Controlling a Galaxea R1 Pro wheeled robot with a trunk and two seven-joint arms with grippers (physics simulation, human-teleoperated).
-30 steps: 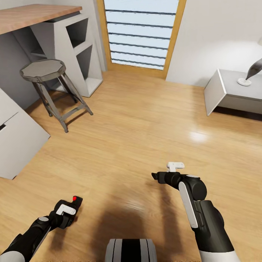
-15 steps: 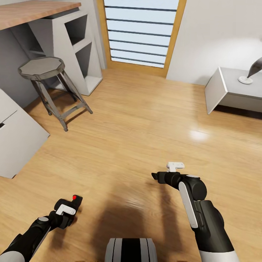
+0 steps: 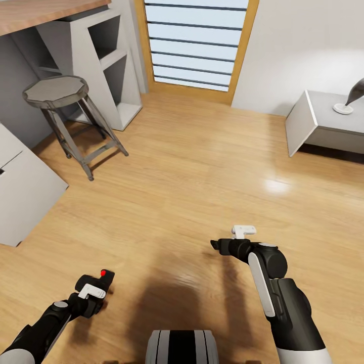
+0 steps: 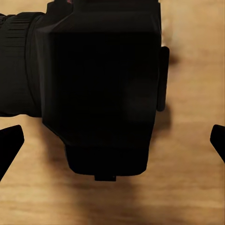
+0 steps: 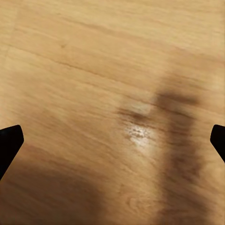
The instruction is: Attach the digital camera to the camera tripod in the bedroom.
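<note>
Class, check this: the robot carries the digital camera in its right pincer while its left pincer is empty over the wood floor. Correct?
Not quite. The digital camera sits in the left pincer, as the head view shows; the right pincer is the empty one over the wood floor.

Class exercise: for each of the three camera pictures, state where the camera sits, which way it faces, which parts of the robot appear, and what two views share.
Head view: from the robot's head, forward and down over the floor, stool and window; both arms, left gripper, right gripper.
Left wrist view: along the fingers at the digital camera.
Right wrist view: along the fingers at bare floor.
Shared: the camera in head and left wrist views.
</note>
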